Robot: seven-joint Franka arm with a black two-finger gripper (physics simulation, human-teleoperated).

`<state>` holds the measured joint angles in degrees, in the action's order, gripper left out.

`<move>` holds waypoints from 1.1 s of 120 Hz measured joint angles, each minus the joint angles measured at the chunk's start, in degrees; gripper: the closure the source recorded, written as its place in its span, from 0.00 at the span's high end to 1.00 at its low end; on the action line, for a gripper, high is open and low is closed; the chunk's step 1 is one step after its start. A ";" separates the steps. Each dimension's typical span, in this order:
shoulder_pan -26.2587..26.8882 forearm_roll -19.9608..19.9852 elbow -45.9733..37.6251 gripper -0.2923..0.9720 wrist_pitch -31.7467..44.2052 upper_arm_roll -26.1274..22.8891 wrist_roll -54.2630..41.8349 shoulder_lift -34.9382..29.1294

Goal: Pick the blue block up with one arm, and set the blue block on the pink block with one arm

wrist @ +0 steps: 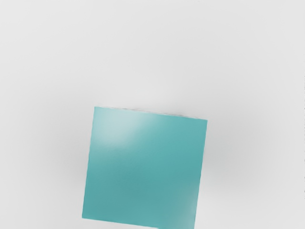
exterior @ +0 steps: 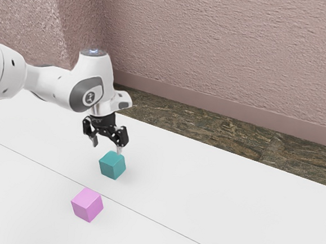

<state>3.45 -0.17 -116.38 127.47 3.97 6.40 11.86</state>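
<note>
White desk before pink wall; gripper spread wide, gripping nothing, just above blue block; pink block near, toward desk's front edge.

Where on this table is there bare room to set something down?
The table is bare all across the exterior view's right, beyond the blue block. Crowded spot: blue block and pink block sit close together, with the open pincer just above the blue one.
</note>
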 joint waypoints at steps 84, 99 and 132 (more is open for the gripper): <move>-2.06 9.06 -1.63 0.77 5.59 0.33 -8.78 4.28; -2.05 9.11 -2.57 0.77 5.67 0.33 -10.62 4.08; -1.89 9.07 -0.46 0.77 5.77 0.33 -13.62 7.61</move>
<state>1.57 8.90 -116.84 133.24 4.31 -7.22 19.47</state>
